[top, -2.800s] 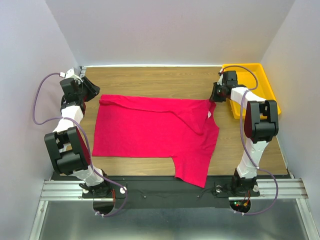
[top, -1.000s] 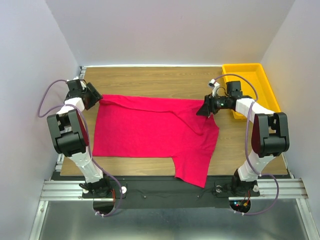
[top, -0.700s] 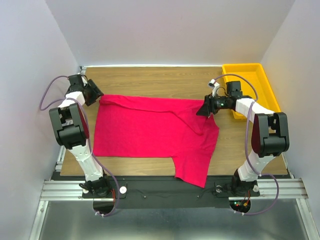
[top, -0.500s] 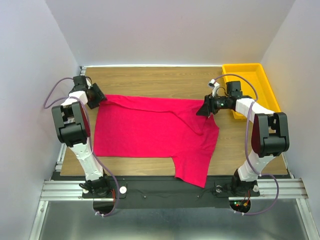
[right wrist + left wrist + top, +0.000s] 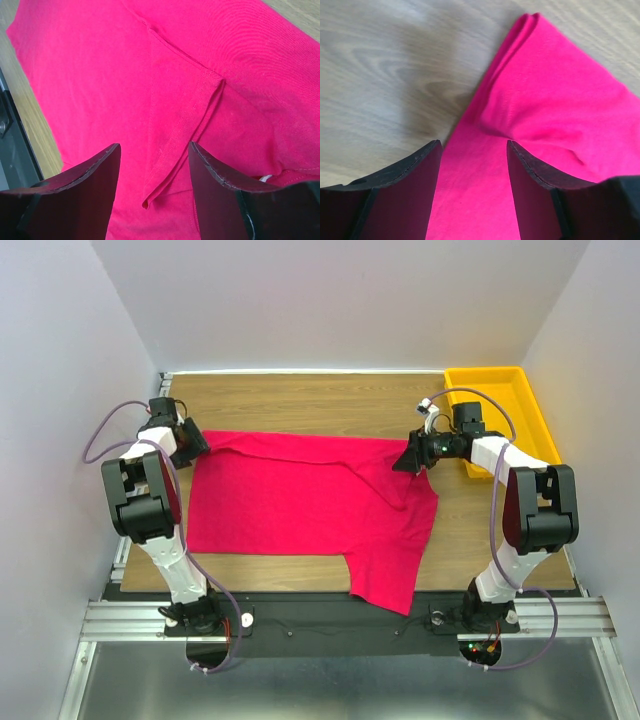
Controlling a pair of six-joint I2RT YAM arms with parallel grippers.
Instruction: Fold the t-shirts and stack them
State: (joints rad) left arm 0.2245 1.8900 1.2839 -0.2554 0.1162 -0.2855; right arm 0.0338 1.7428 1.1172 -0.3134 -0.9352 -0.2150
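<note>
The plain crimson-pink short-sleeved cotton t-shirt (image 5: 300,505) lies spread on the wooden table (image 5: 300,400), with one portion reaching the near edge. The left end effector (image 5: 190,443) sits low at the garment's far-left corner. Its fingers are apart and straddle the bunched corner fabric; nothing is clamped. The right end effector (image 5: 411,462) sits at the far-right corner, fingers likewise apart over a stitched hem.

Judgement: positioning at opposite far corners allows a symmetrical two-point hold once the fingers close, keeping the cloth taut for a fold toward the near edge.

The yellow plastic tray (image 5: 520,405) stands at the table's far-right corner, apart from the garment. It is probably the stacking location.
</note>
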